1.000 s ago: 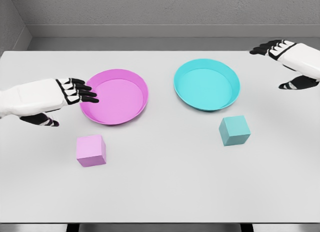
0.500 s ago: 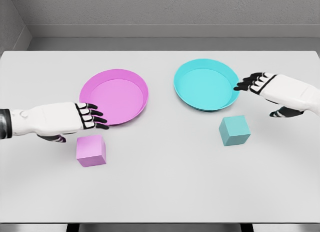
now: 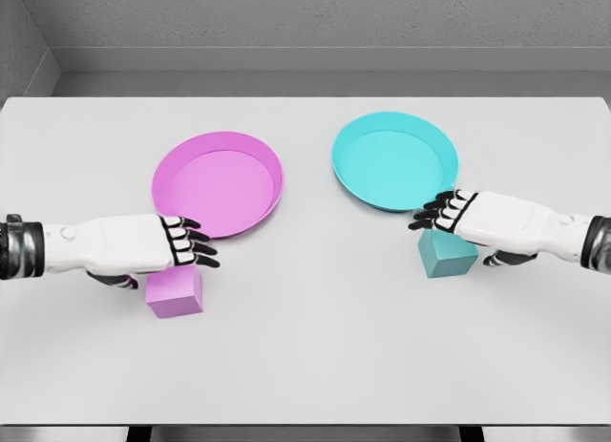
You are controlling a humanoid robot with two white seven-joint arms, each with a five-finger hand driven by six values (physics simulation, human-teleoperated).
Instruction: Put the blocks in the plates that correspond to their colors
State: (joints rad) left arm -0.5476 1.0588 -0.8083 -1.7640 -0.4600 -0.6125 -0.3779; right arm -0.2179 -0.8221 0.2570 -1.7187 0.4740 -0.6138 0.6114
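A: Both arms are dropping in fast! The left hand [image 3: 153,245] was up beside the pink plate [image 3: 219,183] a second ago; now it is hovering right over the pink block [image 3: 175,292], covering the block's top edge, fingers stretched out and loose, gripping nothing.

B: And on the other side the right hand [image 3: 477,221] is swinging down from the far right corner. It is sitting over the teal block [image 3: 447,254] now, fingers extended toward the teal plate [image 3: 394,161], nothing clenched in them.

A: Count it up for us.

B: Two plates, two blocks, two hands. One pink pair on the left, one teal pair on the right, all on the white table [image 3: 305,356].

A: Blocks moving at all?

B: Not a bit, both are staying where they were, each in front of its matching plate and outside it. The plates are lying flat with nothing in them.

A: Orientation?

B: They are cubes, so no long axis. The pink one is sitting nearly square to the table edge; the teal one is turned slightly, a corner coming toward us.
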